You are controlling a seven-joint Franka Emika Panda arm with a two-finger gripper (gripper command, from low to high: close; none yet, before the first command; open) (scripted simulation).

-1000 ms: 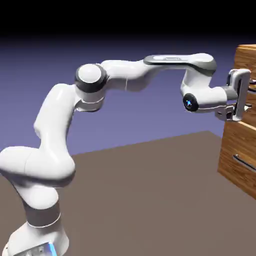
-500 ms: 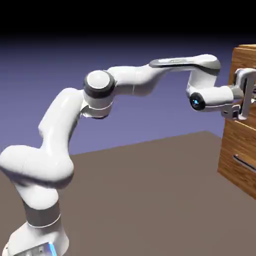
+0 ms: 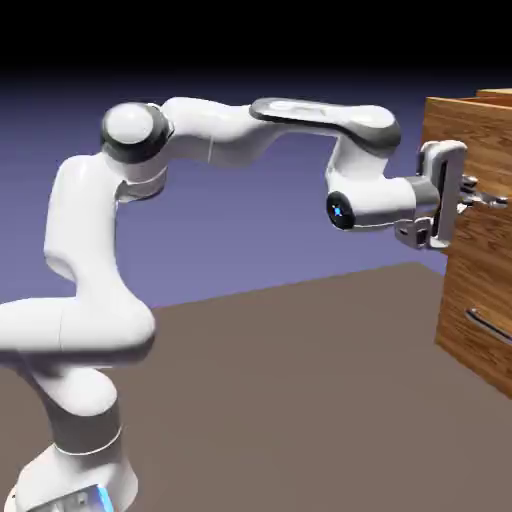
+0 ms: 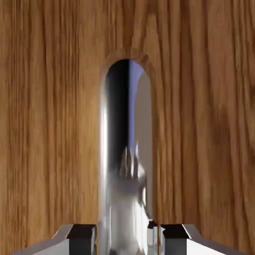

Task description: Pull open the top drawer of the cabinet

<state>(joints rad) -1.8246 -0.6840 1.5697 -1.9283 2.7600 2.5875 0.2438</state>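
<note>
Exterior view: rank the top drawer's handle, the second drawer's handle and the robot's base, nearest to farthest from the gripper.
1. Top drawer's handle: clamped in the gripper, at the cabinet's front.
2. Second drawer's handle: below it, on the same front.
3. Robot's base: far off, lower left corner.

We see the cabinet (image 3: pixel 478 300) at the right edge of the exterior view. It is a tall box of orange-brown wood with a striped grain. The top drawer (image 3: pixel 465 130) sits in the upper right and sticks out toward the left, past the front below it. Its thin grey bar handle (image 4: pixel 124 164) runs up the middle of the hand view, shiny, in front of the wood.
</note>
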